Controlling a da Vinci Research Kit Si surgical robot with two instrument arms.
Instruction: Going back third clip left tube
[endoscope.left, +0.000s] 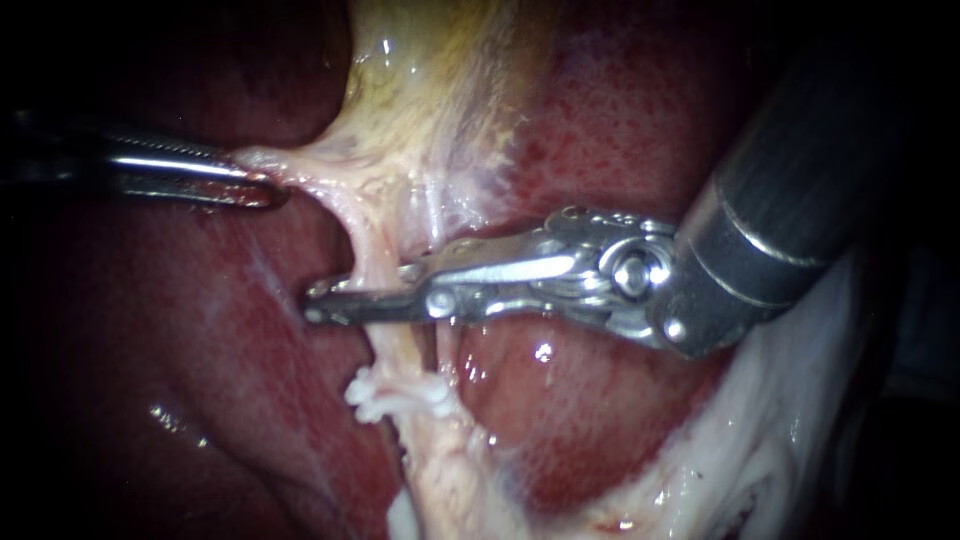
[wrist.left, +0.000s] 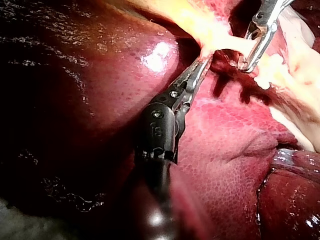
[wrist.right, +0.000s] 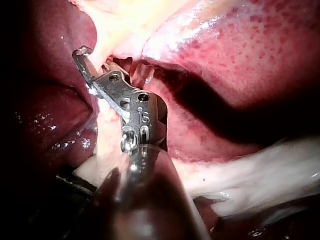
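Red liver (endoscope.left: 620, 130) backs the left tube (endoscope.left: 372, 250), pulled taut by the left instrument (endoscope.left: 262, 185), jaws clamped on pale tissue (endoscope.left: 300, 165). The right instrument (endoscope.left: 322, 303), jaws slightly parted, straddles the tube and could snag it on backing out.

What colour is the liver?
The liver is red with darker speckles, best seen in the right wrist view.

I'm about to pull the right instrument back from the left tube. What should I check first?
1. Left instrument jaws shut on pale tissue, stretched taut: ok.
2. Right instrument clear of left tube: not ok, it lies across it.
3. Clip on left tube: cannot tell; a white lump sits below the crossing.
4. Withdrawal path toward upper right: ok, looks unobstructed.
5. Bleeding around left tube: ok, none visible.
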